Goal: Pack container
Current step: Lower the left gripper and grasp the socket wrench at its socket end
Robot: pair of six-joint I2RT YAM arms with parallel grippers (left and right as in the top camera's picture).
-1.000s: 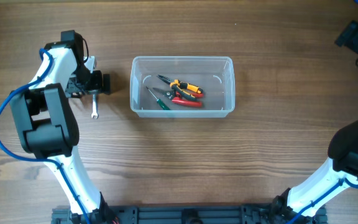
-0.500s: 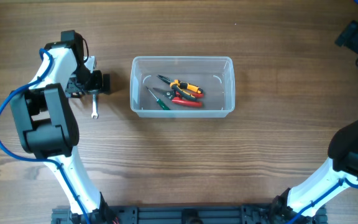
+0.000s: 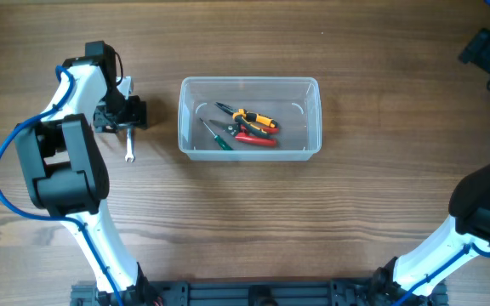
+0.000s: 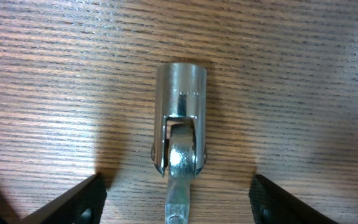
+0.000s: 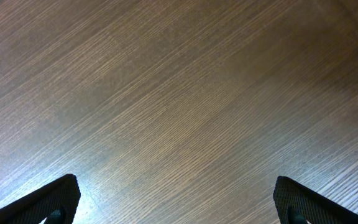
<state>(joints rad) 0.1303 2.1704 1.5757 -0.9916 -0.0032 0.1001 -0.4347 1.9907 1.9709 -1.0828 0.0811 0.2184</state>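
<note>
The clear plastic container (image 3: pixel 249 82), a rectangular tub with rounded corners and a thick rim, sits mid-table on the streaky wood-grain table (image 3: pixel 356 212). Inside lie pliers (image 3: pixel 258 120) with orange-and-black handles, a red-handled tool (image 3: pixel 258 139) and a green-handled screwdriver (image 3: pixel 219 139). Well to its left, the left gripper (image 3: pixel 122 114) hangs over the far end of a slim, shiny metal wrench (image 4: pixel 180 124) lying flat, its cylindrical socket head hinged on a flat shank. The dark fingers (image 4: pixel 82 202) stand released on either side, apart from the steel. The right gripper (image 5: pixel 179 205), at the far right corner, is spread wide and holds nothing
</note>
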